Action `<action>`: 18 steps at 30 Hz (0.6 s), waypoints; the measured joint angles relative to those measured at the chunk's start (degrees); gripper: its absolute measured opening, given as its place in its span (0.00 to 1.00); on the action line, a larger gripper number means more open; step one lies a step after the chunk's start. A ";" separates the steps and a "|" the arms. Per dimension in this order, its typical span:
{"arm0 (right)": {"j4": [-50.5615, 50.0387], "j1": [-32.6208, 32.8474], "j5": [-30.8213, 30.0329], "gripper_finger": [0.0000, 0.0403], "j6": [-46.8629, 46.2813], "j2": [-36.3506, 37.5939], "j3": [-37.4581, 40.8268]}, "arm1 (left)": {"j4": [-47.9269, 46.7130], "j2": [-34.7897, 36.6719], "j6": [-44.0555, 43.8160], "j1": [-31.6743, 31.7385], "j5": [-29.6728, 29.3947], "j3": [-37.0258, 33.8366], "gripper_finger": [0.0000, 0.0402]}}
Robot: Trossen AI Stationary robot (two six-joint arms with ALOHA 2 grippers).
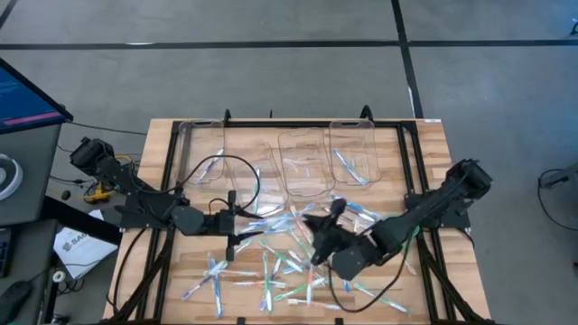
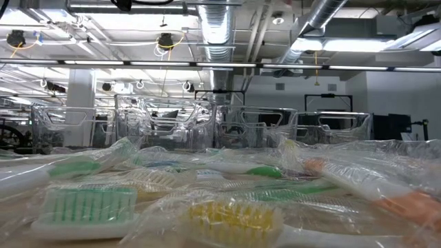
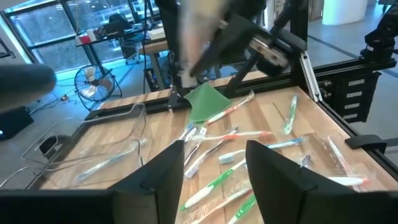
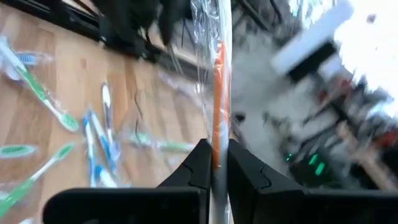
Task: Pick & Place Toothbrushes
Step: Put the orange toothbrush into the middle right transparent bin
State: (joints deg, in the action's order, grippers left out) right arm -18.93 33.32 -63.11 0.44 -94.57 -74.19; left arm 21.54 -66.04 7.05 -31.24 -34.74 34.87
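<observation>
Many wrapped toothbrushes [image 1: 280, 262] lie scattered on the wooden table's near half, and they fill the foreground of the low view [image 2: 89, 207]. My right gripper [image 1: 323, 227] hovers over the pile, shut on one toothbrush [image 4: 217, 74] with an orange handle in a clear wrapper. My left gripper [image 1: 237, 221] stands left of the pile, above the table. Its fingers [image 3: 168, 180] are open with nothing between them. Toothbrushes [image 3: 217, 180] lie on the wood beyond it. My right gripper [image 4: 216, 149] pinches the wrapped toothbrush between its two fingers, on the orange stretch of the handle [image 4: 217, 134]. The toothbrush and its clear wrapper reach well past the fingertips. It is lifted clear of the table and of the other toothbrushes.
Several clear plastic bins [image 1: 302, 162] stand in a row along the table's far side [image 2: 165, 120]; the rightmost one [image 1: 352, 153] holds a few toothbrushes. A flat green piece [image 3: 205, 102] shows below my right arm. A black frame [image 1: 411, 162] edges the table.
</observation>
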 joint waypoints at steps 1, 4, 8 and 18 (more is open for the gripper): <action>-3.51 -0.39 0.02 0.05 -4.69 1.09 0.00 | -0.02 0.00 0.00 0.00 -0.02 0.00 0.42; -13.35 -2.65 0.11 0.05 -17.15 3.96 0.00 | -0.11 0.00 0.00 -0.27 -0.27 0.00 0.43; -19.50 -8.82 7.69 0.05 -25.63 6.59 0.00 | -0.79 0.00 -0.02 -0.77 -0.24 -0.02 0.42; -19.70 -30.63 28.41 0.05 -25.49 4.55 0.22 | -3.83 -0.02 -0.04 -1.79 -0.24 -0.07 0.41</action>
State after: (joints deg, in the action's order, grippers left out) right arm -38.62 2.69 -34.70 -25.05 -90.02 -73.98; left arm 17.71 -66.06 7.01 -33.03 -34.98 34.81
